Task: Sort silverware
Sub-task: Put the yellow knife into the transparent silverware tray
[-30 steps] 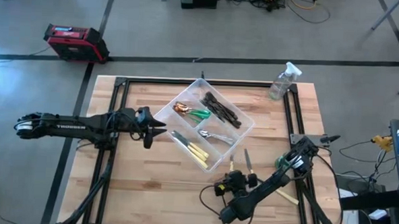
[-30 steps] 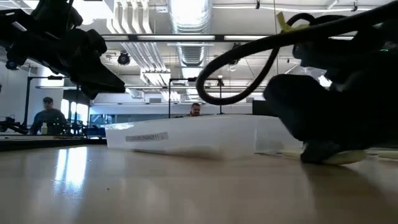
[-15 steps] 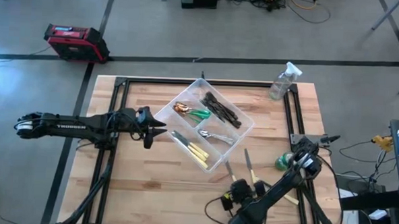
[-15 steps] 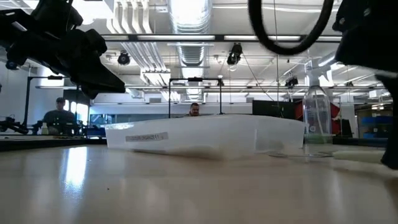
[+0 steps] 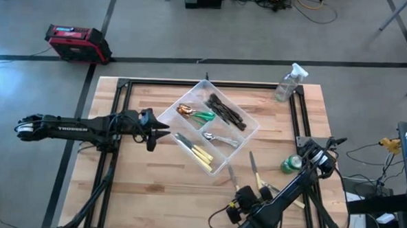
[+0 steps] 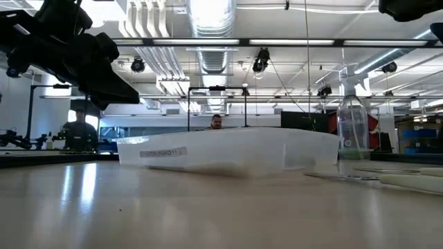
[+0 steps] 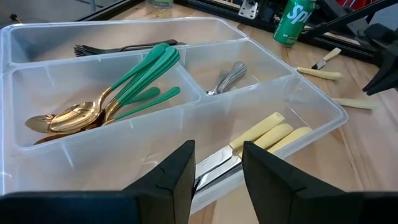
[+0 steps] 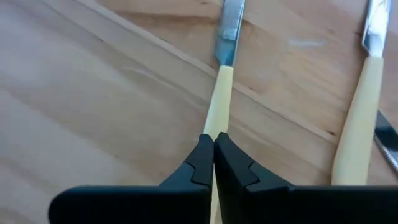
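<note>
Looking like it's between picks: right gripper [image 8: 214, 155], fingers pinched together and empty, hangs over a cream-handled knife [image 8: 217, 99] on the table at the tray's [image 5: 163, 113] 5 o'clock. Next it needs to spread and drop onto that handle. Left gripper [image 7: 216, 168] waits narrowly parted.

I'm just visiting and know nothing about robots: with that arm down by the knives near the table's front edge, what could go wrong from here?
The right gripper is shut over a cream-handled knife, fingers together, so it may have missed the handle. A second knife lies close beside it and could get knocked when the arm moves. The green can stands near that arm and might be tipped on the way to the clear tray.
</note>
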You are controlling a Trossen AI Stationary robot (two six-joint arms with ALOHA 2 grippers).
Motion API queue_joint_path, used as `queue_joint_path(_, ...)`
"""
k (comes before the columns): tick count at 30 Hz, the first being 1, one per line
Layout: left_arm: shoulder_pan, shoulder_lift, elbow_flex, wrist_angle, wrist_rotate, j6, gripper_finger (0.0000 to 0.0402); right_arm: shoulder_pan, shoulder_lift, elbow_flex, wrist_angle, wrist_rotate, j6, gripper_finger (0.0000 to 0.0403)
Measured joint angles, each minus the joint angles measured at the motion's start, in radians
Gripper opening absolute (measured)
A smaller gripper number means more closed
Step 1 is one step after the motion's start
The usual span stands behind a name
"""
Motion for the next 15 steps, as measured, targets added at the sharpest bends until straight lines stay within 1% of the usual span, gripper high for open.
queue_joint_path(5,0.000,0.000,0.000,0.000,-0.001,-0.003,0.0119,0.001,0.000,0.000,0.002,0.022,0.007,0.0001)
queue_joint_path(7,0.000,0.000,0.000,0.000,-0.001,-0.004,0.0119,0.018,0.006,0.000,0.004,0.069,0.016,0.0012)
queue_joint_path(10,0.000,0.000,0.000,0.002,-0.001,-0.004,0.0119,0.064,0.023,-0.010,0.008,0.200,0.077,0.0049)
queue_joint_path(13,0.000,0.000,0.000,-0.001,-0.001,-0.004,0.0119,0.121,0.055,-0.018,0.010,0.334,0.102,0.0102)
queue_joint_path(15,0.000,0.000,0.000,-0.001,-0.001,-0.004,0.0119,0.156,0.090,-0.019,0.018,0.398,0.105,0.0137)
